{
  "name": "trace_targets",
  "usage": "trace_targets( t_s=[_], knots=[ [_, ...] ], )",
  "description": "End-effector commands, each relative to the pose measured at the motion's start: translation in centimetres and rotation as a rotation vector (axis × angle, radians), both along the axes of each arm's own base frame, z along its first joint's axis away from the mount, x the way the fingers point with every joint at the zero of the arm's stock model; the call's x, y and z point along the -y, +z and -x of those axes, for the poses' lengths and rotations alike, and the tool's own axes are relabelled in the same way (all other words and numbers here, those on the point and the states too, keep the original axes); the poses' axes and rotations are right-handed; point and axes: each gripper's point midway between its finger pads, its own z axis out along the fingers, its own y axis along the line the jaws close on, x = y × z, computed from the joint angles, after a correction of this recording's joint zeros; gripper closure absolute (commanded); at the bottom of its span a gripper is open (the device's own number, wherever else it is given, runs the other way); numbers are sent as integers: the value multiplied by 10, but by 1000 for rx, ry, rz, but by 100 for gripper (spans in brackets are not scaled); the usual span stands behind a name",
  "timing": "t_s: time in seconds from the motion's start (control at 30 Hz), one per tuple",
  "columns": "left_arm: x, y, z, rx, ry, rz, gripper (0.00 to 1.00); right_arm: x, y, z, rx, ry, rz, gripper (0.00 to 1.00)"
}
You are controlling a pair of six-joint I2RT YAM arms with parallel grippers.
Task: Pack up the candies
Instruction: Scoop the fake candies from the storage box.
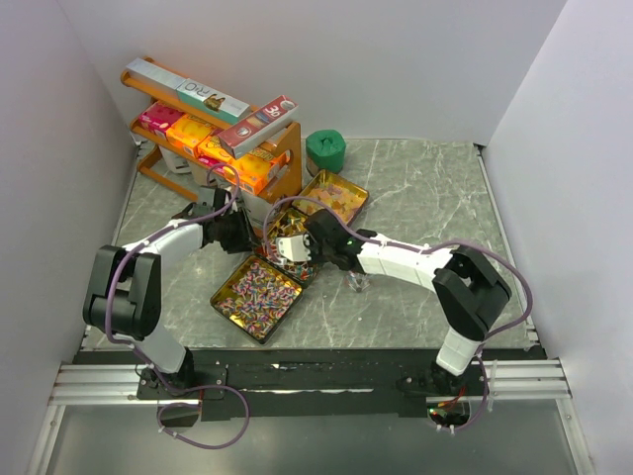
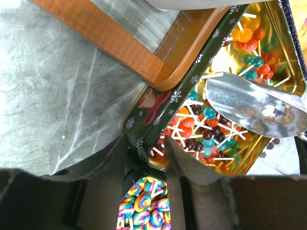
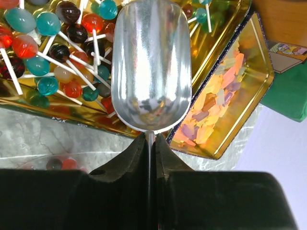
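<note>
Your right gripper point(image 3: 150, 140) is pinched tight on the thin handle of the metal scoop point(image 3: 151, 62), and the scoop's bowl is bare: no candy lies in it. The scoop's long axis runs straight out from the fingers toward the top centre of the right wrist frame, its open lip at the far end.

The bowl hangs over the middle tin point(image 2: 144, 112), where the ball lollipops point(image 3: 48, 43) lie in a heap with their sticks crossed every way. Most of them sit left of the bowl and beyond its lip, so they are ahead and to the left of the right gripper. The orange-yellow candies point(image 3: 216, 96) fill a second tin to the right of the bowl. The swirl candies point(image 2: 144, 203) lie in a third tin at the bottom of the left wrist frame.

Your left gripper point(image 2: 145, 142) stands with its fingers apart, straddling the near corner of the middle tin. The pads do not yet press the wall.

The right arm has the tool and is the nearer one to the lollipops. To my eye, loading the scoop calls for tipping the lip down and pushing along that axis, drifting left into the heap.
</note>
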Motion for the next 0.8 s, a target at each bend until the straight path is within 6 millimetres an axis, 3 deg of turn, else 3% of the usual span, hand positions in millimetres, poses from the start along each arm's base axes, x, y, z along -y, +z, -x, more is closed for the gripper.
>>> trace_targets(
  t_s=[0.0, 0.17, 0.47, 0.77],
  knots=[
    [5, 10, -9, 50, -21, 16, 60, -3, -19, 17, -118, 42, 41, 100],
    [4, 10, -8, 51, -21, 14, 64, -15, -26, 17, -179, 37, 46, 100],
    [6, 9, -7, 46, -22, 20, 73, -24, -34, 39, -280, 73, -3, 100],
    [8, 8, -6, 43, -28, 25, 78, -44, -57, 53, -392, 73, -19, 100]
  ],
)
